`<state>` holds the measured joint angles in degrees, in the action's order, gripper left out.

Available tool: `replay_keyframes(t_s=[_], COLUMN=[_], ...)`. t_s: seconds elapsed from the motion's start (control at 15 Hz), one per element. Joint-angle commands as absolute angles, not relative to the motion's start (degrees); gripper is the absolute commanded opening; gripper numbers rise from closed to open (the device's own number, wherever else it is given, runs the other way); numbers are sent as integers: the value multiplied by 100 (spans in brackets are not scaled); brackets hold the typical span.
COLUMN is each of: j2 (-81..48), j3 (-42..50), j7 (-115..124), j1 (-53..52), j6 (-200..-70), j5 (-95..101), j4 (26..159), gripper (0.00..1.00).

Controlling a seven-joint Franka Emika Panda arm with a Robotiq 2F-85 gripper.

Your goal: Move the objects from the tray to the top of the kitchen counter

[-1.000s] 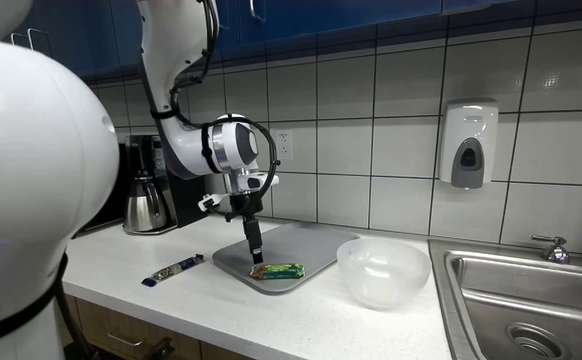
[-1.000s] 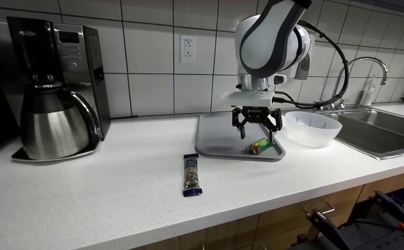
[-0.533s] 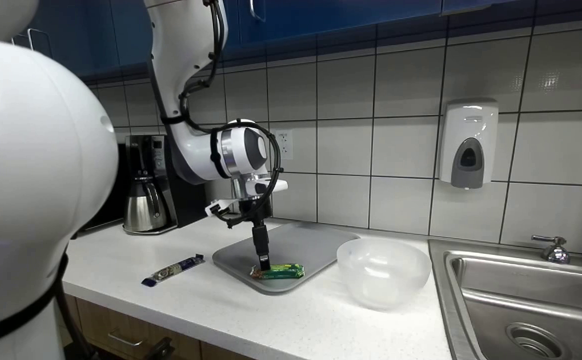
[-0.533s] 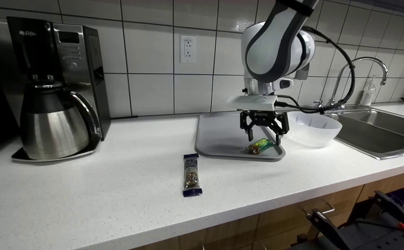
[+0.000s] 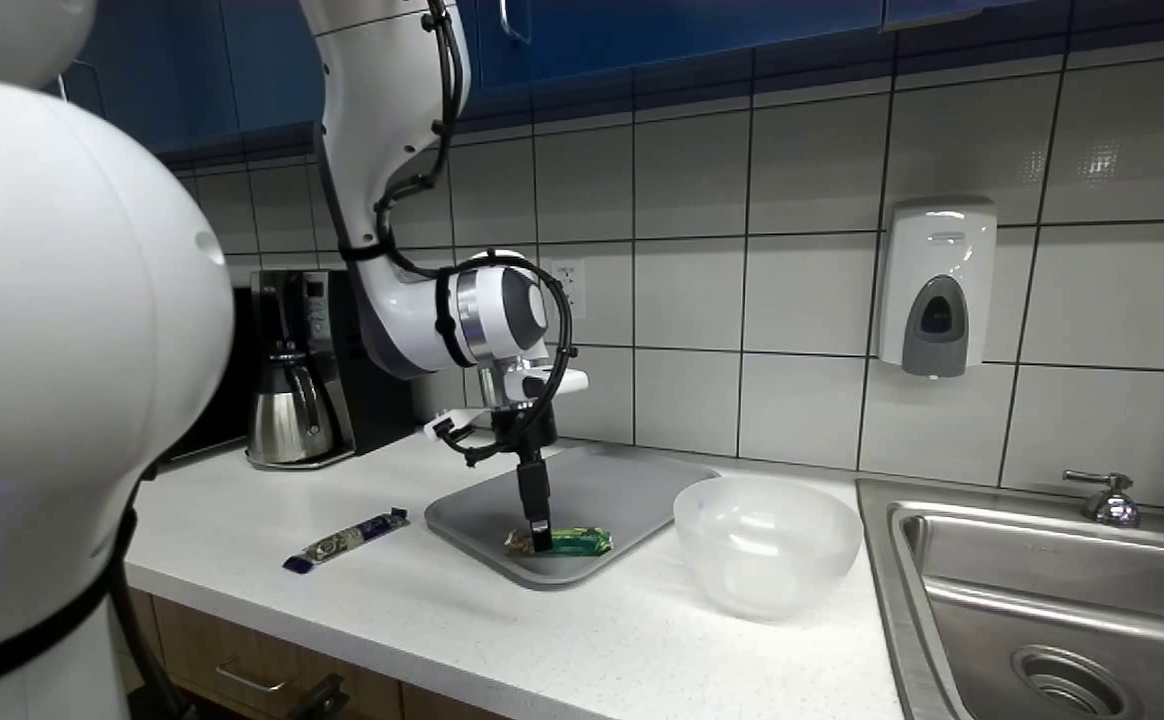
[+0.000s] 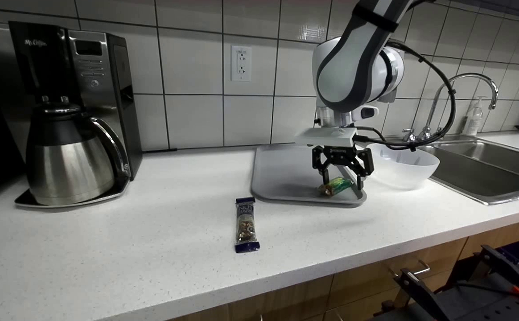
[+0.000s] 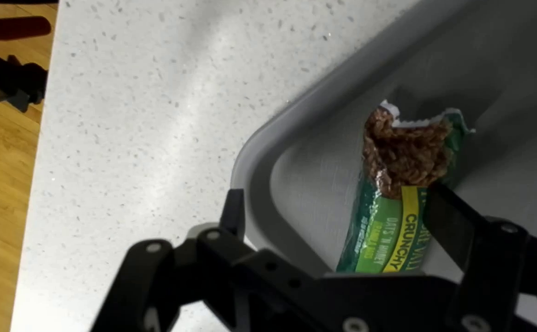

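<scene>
Gripper [image 6: 343,181] has come down over the last second and is now astride the green bar [image 7: 397,184], its fingers [image 7: 448,216] well apart and holding nothing. In both exterior views the bar seems to have slid slightly toward 3 o'clock, likely a nudge from a finger; the wrist view shows the 3 o'clock finger overlapping its edge, though I cannot tell whether they touch. In an exterior view the green bar lies inside the tray [image 6: 282,178], at about 5 o'clock, while the blue bar [image 6: 247,225] rests unmoved on the counter [image 6: 152,258], just off the tray's 7 o'clock corner. So one object looks done, and this is probably the grasp on the last. Closing should come next; the wrist view's 9 o'clock finger shows against the tray's rim and might snag it, or the bar could skid before both sides meet it.
</scene>
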<state>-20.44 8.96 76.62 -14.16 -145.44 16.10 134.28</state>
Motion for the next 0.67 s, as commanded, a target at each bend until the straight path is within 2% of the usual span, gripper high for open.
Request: replay_keyframes(t_s=[0.0, 0.6], j2=[-2209, -2365], j3=[892, 969], j7=[7819, 7897], j1=[-1339, -1393], j6=[-14527, -15045], j5=[1678, 1640], j4=[13197, 13137], gripper=[100, 100])
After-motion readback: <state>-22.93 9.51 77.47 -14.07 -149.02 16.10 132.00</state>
